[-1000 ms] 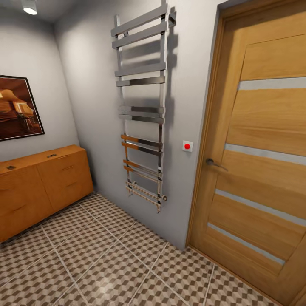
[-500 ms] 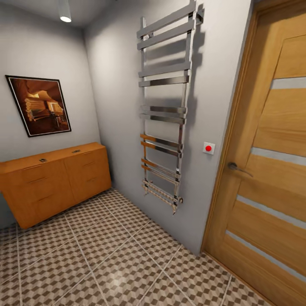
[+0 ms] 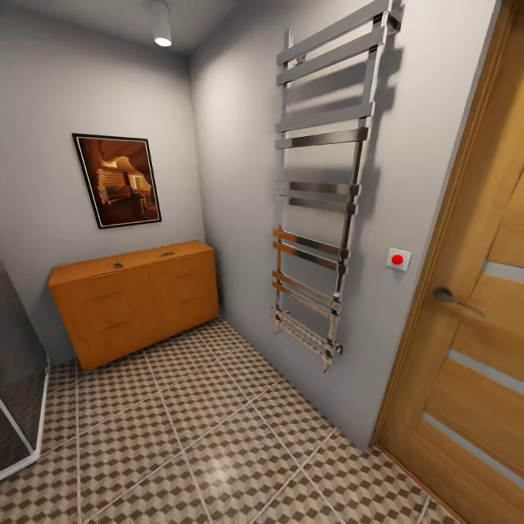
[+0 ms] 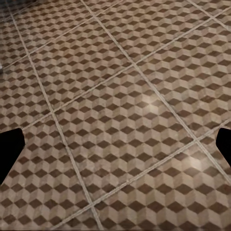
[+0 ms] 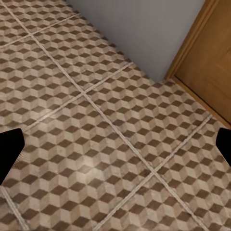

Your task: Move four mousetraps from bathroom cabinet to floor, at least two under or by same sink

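Presently the cabinet is seen at about ten o'clock in the head view, against the far wall below a framed picture. Two small dark items lie on its top; whether they are mousetraps cannot be told. The bathroom floor spreads toward the towel rail at one o'clock and the door at three o'clock. Both wrist views show tiles between dark finger tips set wide apart, so both jaws are judged released and empty. The base could be driven into the dark glass panel at nine o'clock if the approach is cut too tightly.
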Tool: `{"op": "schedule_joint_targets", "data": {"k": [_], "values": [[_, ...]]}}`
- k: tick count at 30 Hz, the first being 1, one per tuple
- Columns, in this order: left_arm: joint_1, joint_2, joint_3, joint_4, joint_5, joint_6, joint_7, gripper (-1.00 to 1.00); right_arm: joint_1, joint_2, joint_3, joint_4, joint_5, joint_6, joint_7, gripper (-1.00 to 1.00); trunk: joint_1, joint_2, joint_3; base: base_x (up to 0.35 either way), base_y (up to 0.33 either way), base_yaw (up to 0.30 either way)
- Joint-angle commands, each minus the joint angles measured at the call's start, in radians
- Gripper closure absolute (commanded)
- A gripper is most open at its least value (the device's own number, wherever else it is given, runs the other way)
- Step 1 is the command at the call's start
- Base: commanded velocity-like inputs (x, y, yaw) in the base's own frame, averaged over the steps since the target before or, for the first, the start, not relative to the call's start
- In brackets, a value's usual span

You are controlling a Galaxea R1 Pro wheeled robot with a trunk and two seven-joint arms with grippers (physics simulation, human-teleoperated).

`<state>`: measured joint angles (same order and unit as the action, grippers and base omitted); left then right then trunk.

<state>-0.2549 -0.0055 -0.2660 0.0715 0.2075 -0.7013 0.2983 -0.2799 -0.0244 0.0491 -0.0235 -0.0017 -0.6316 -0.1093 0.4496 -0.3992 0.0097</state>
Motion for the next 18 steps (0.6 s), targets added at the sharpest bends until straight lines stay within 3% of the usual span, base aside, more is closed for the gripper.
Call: {"op": "schedule_joint_targets", "data": {"k": [1,18], "values": [[-0.001,-0.001,-0.009,0.004,0.006,-0.004,0.002,-1.0,0.0,0.0,0.006,0.0,0.0,-0.002,-0.006,-1.0,0.0,-0.001,0.0,0.0,0.0,0.286],[-0.001,-0.001,-0.009,0.004,0.006,-0.004,0.002,-1.0,0.0,0.0,0.006,0.0,0.0,-0.002,-0.006,-1.0,0.0,-0.001,0.0,0.0,0.0,0.286]]}}
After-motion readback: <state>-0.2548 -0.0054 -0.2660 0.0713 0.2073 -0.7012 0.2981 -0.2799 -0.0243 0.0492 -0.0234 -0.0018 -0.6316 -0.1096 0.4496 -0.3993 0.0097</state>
